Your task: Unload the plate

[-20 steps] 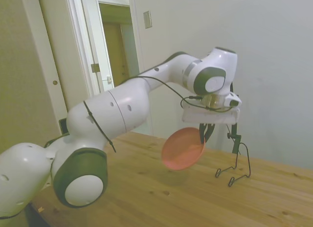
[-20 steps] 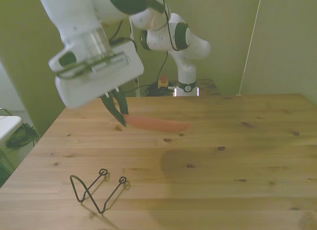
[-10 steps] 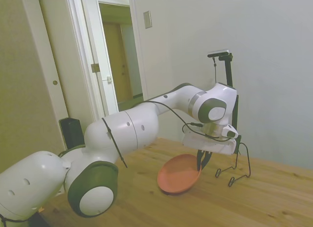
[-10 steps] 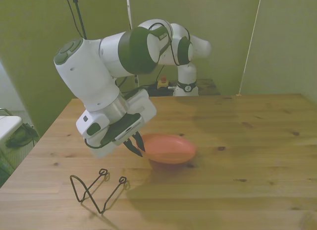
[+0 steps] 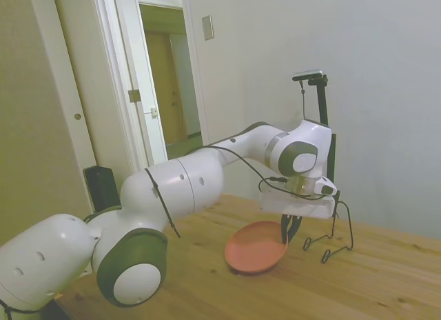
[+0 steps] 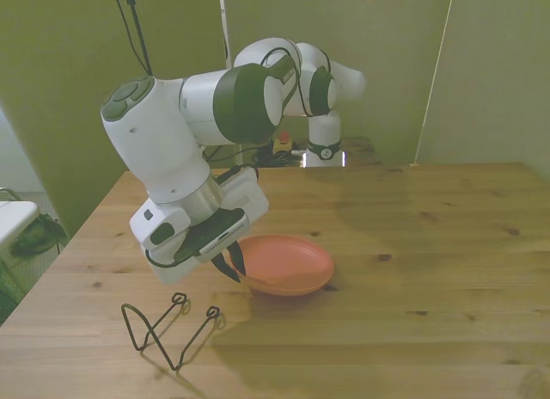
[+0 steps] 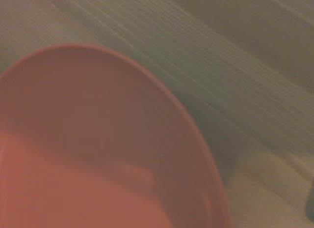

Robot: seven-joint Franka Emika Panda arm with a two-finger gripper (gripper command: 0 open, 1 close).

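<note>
The salmon-pink plate (image 5: 253, 255) lies right side up, low on the wooden table (image 5: 358, 285), near its middle in the front view (image 6: 290, 263). My gripper (image 5: 289, 230) points down at the plate's rim on the side toward the wire stand. Its dark fingers (image 6: 230, 267) stand close together over that rim and look shut on it. The wrist view is filled by the blurred plate (image 7: 93, 159), with bare wood beyond its edge.
A thin black wire stand (image 6: 168, 327) stands with nothing in it near the table's front edge at the front view's left, and just beyond the gripper in the side view (image 5: 331, 238). A doorway (image 5: 165, 78) is behind the arm.
The gripper has come down from high above the table with the tilted plate. The plate is still tilted and now lies low on the wood, slightly nearer the stand.
</note>
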